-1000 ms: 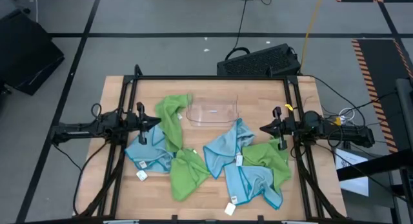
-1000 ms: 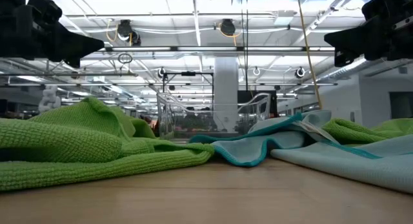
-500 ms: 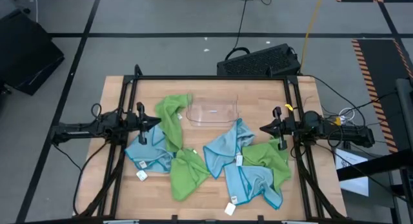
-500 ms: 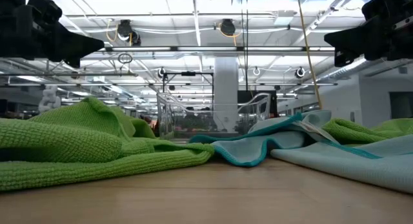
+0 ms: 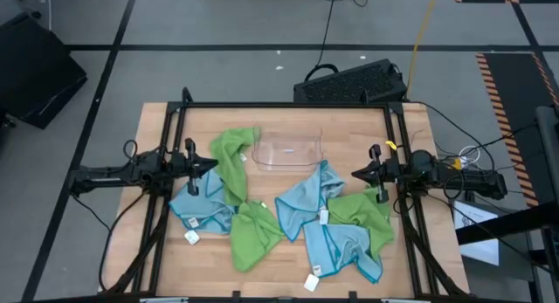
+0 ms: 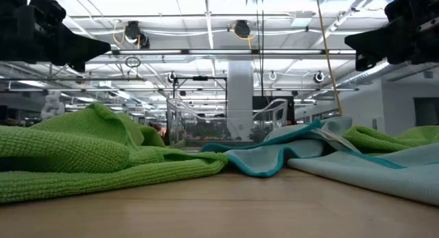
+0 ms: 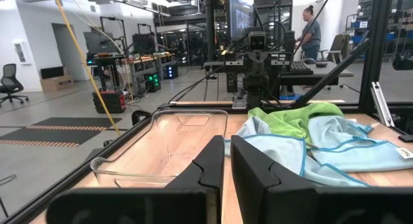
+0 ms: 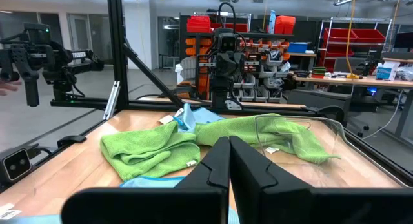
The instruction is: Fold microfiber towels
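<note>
Several microfiber towels lie crumpled on the wooden table. On the left half are a lime green one (image 5: 232,156), a light blue one (image 5: 203,207) and another green one (image 5: 253,233). On the right half lie a blue one (image 5: 302,198), a green one (image 5: 362,212) and a blue one (image 5: 349,247); some overlap, and small white tags show. My left gripper (image 5: 214,161) hovers level above the left towels, shut to a thin slit (image 7: 227,161), holding nothing. My right gripper (image 5: 355,174) hovers level over the right towels, shut (image 8: 229,153) and empty.
A clear plastic tray (image 5: 288,153) stands at the table's far middle, with the far green towel lying against its left end. A black frame (image 5: 279,106) runs around the table. Bare wood (image 5: 262,281) shows along the near edge. A large black case-like object sits beyond the far edge.
</note>
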Available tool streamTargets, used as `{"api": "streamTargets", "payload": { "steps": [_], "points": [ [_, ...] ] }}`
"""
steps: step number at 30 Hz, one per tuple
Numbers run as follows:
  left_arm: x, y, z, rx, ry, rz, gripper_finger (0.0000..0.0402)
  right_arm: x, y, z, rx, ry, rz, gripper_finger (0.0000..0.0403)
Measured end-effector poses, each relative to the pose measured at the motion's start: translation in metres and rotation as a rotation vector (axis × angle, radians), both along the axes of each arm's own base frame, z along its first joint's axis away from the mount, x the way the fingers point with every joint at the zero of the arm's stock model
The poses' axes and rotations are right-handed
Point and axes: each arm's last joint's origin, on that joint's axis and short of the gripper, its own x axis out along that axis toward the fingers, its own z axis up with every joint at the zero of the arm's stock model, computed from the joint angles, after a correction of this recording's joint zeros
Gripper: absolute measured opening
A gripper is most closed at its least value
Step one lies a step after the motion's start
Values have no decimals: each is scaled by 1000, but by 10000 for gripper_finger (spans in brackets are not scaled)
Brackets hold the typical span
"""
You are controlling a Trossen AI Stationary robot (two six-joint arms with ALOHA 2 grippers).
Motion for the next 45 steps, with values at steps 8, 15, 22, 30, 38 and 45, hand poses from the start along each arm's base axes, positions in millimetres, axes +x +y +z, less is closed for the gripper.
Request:
{"api": "streamTargets", "payload": {
  "steps": [8, 15, 22, 30, 38, 45],
  "points": [
    [0, 0, 0, 0, 0, 0, 33, 0, 0, 1, 68, -6, 5, 0],
    [0, 0, 0, 0, 0, 0, 33, -1, -1, 6, 152, -52, -10, 0],
    [0, 0, 0, 0, 0, 0, 33, 4, -1, 2, 193, 26, -10, 0],
    [0, 0, 0, 0, -1, 0, 33, 16, 3, 39, 254, 173, 12, 0],
    [0, 0, 0, 0, -1, 0, 33, 49, 9, 68, 220, 344, 40, 0],
    [0, 0, 0, 0, 0, 0, 33, 79, 20, 59, 180, 500, 85, 0]
  ]
}}
